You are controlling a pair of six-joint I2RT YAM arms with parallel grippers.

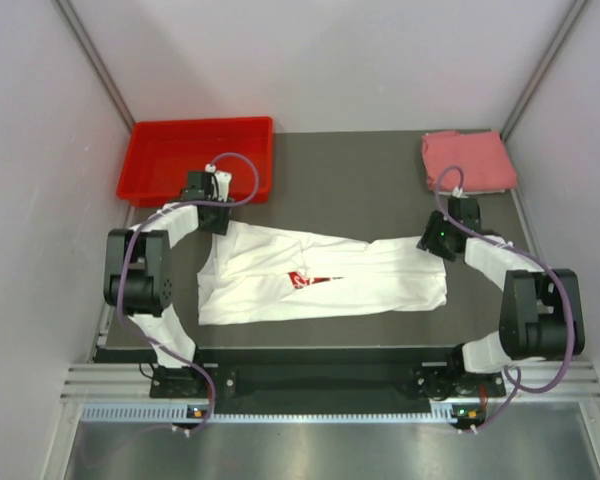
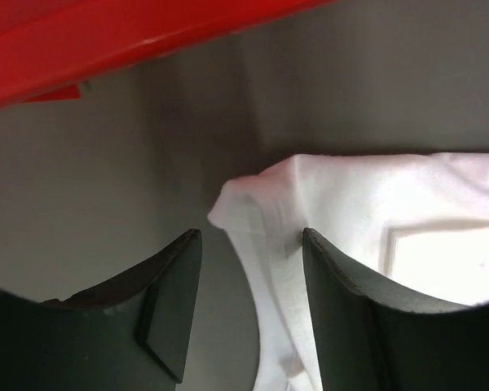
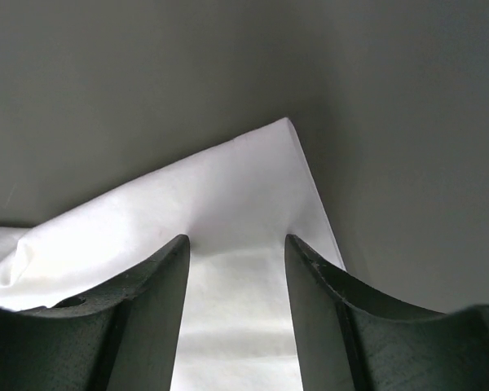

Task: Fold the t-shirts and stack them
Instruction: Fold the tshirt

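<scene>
The white t-shirt point(image 1: 380, 275) lies folded into a long band across the dark table, with a bit of its red logo point(image 1: 310, 279) showing at the fold. My left gripper point(image 1: 217, 222) is at its upper left corner. In the left wrist view this gripper point(image 2: 251, 240) is open, and a bunched white edge point(image 2: 269, 212) runs loosely between the jaws. My right gripper point(image 1: 432, 243) is at the shirt's upper right end. In the right wrist view it point(image 3: 236, 240) is open astride the flat white corner point(image 3: 228, 187). The pink-red folded t-shirt point(image 1: 468, 160) rests at the back right.
A red plastic bin point(image 1: 200, 155) stands at the back left, just behind my left gripper; its rim point(image 2: 106, 41) fills the top of the left wrist view. White walls enclose the table point(image 1: 350, 180) on three sides.
</scene>
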